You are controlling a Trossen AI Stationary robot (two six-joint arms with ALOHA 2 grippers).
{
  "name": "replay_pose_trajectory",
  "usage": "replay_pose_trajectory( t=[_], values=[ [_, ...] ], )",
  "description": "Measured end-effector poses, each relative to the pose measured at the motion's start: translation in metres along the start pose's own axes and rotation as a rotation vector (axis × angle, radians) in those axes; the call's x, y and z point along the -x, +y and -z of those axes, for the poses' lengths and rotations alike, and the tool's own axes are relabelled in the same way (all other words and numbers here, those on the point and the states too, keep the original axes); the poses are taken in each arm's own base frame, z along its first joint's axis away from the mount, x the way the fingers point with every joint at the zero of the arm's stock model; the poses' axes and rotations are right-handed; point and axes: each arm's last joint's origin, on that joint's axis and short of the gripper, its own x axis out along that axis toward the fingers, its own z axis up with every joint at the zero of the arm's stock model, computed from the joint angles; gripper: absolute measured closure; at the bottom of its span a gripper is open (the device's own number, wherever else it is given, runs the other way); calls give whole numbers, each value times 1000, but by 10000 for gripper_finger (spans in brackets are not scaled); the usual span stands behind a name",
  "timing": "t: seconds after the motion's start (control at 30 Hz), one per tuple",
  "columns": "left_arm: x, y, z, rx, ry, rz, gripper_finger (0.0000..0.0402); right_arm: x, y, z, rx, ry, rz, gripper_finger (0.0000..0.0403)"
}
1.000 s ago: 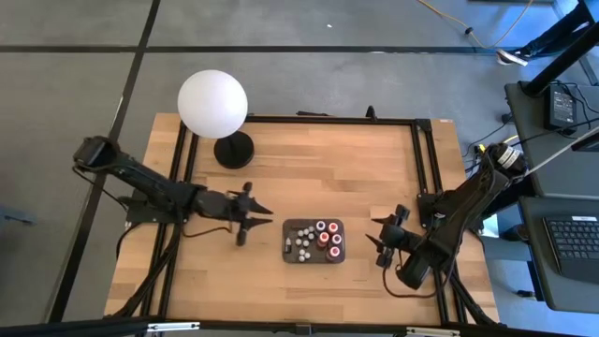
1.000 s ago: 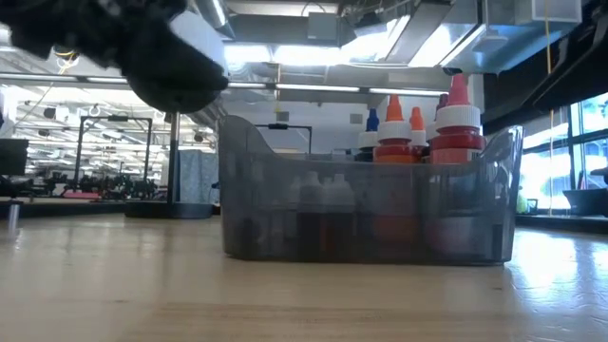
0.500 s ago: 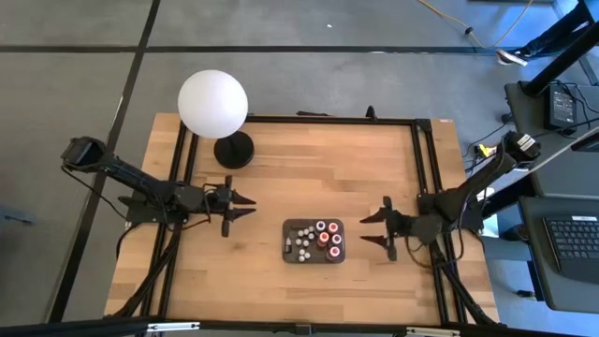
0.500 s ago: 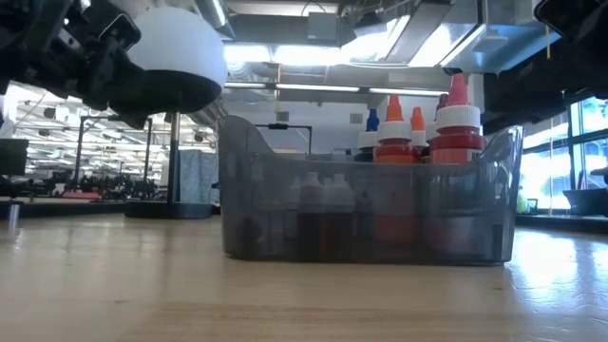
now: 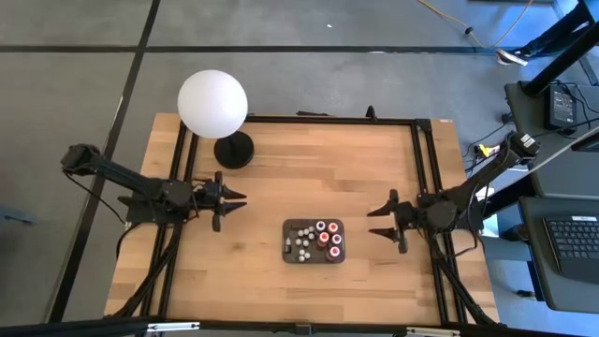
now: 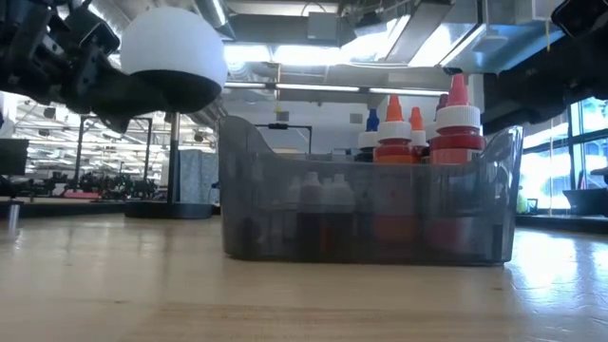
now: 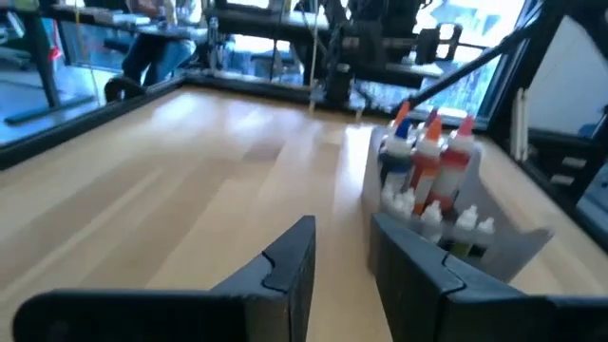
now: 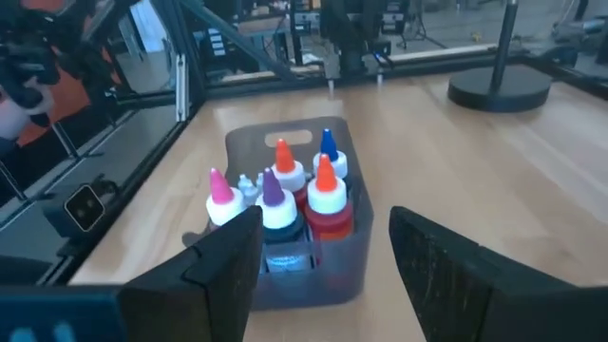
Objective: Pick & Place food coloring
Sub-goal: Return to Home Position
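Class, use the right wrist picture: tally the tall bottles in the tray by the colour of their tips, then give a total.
Orange-tip bottles: 2
Blue-tip bottle: 1
Purple-tip bottle: 1
Pink-tip bottle: 1
Total: 5

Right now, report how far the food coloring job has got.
Done: the food coloring bottles stand together in the dark tray; none shows loose on the table. In hand: nothing; the left hand and right hand are open and empty, either side of the tray. Left: apparently no more bottles to move.
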Motion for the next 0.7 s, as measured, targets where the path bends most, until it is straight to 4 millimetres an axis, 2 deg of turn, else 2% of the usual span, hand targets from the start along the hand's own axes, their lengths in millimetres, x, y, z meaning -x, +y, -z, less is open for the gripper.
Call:
replay_pose_trajectory(
  t=[0.3,0.7],
  values=[
    [13,13,-1,12,-1,-58,302,15,-15,17,-3,-81,-22,170],
    [26,22,-14,-20,-109,-76,301,25,-20,10,91,-131,-114,170]
  ],
)
